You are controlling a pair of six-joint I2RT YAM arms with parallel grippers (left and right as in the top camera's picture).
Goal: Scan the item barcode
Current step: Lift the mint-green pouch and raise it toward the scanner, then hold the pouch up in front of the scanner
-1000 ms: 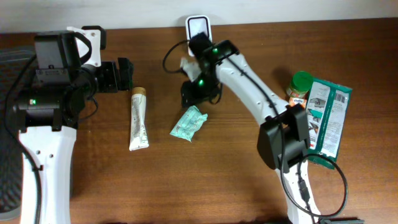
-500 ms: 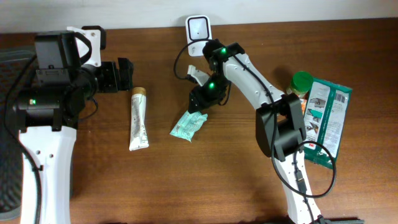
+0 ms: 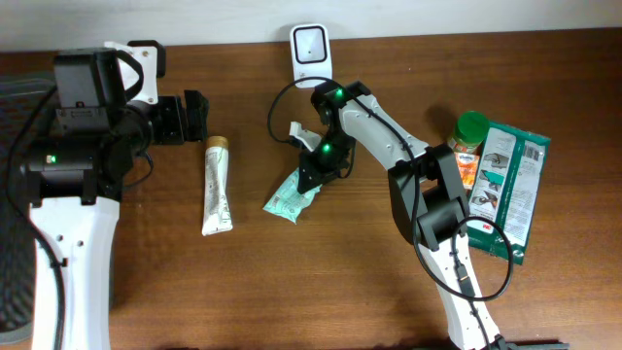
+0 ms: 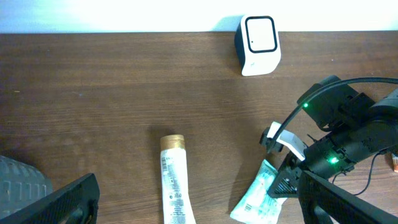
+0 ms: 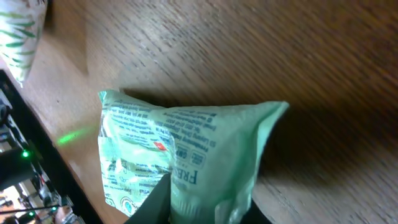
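The right end effector [image 3: 313, 173] pinches one edge of the green pouch [image 3: 292, 194], which lies crumpled on the tabletop [image 3: 292, 282] below the scanner [image 3: 309, 46]; the left end effector [image 4: 199, 208] gapes wide, empty. So thin a pinch on slack film may slip, or the pouch may fold over its barcode

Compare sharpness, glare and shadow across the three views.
Overhead: even light, sharp throughout; the scanner face is nearly washed out white. Left wrist: tube and wood are crisp, its own jaws dark, blurred shapes in the bottom corners. Right wrist: the green packet fills the lower middle of the frame, print readable, throwing a heavy shadow on the wood to its right.
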